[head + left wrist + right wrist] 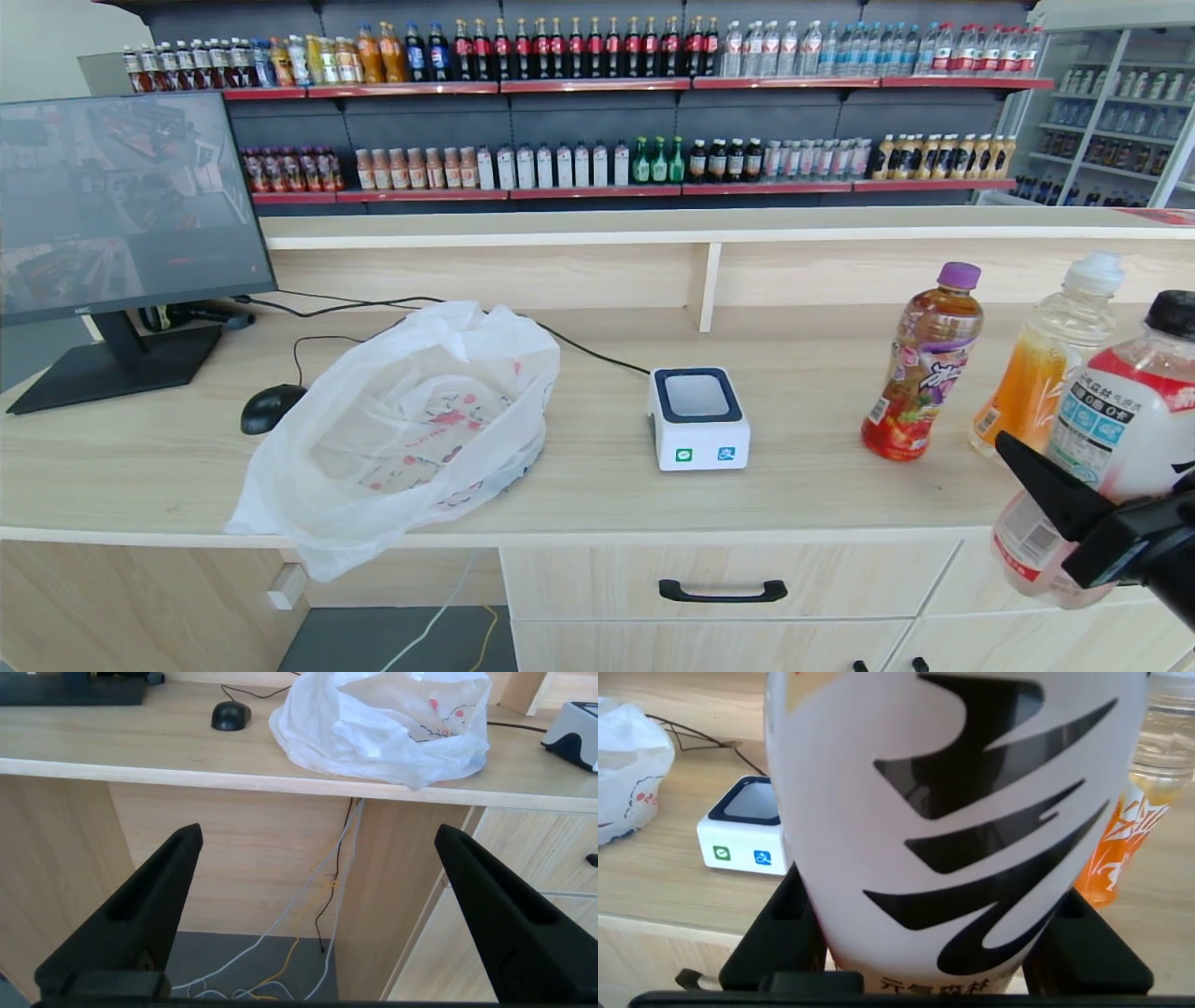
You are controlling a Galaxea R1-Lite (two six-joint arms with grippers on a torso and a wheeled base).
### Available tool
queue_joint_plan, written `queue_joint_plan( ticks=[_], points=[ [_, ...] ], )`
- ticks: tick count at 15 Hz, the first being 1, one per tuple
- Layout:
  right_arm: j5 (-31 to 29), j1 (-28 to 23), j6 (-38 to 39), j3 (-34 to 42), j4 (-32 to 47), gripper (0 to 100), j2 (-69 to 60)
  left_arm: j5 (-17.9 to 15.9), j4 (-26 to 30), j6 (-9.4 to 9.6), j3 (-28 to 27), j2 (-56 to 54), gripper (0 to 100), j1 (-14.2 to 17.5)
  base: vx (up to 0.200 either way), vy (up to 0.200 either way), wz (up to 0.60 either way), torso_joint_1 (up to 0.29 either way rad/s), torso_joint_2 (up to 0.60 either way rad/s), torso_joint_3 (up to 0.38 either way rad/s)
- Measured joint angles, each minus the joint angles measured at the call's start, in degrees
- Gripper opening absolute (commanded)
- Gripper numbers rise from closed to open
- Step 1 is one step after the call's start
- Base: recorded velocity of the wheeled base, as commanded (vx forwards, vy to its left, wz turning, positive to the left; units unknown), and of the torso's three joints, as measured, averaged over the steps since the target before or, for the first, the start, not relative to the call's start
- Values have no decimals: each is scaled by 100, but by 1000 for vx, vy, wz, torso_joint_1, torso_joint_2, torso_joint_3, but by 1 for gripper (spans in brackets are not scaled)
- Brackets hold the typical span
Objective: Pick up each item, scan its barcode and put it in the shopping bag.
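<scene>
White bottle (952, 784) in right hand (934, 952), orange bottle (1116, 849) partly hidden behind

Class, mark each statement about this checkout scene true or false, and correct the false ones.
1. The right end effector grips the black-capped bottle. True.
2. The scanner sits inside the bag. False: the scanner stands on the counter beside the bag, apart from it.
3. The purple-capped bottle lies on its side. False: the purple-capped bottle stands upright on the counter.
4. The left end effector is open and empty. True.
</scene>
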Motion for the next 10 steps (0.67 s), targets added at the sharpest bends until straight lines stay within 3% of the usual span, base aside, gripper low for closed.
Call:
queue_joint_plan(
  ticks=[5,10],
  points=[
    [196,519,24,112,9,0,-110,0,0,2,0,0,100,0,0,0,0,0,0,0],
    [278,1390,244,116,15,0,-138,0,0,2,-2,0,100,0,0,0,0,0,0,0]
  ],
)
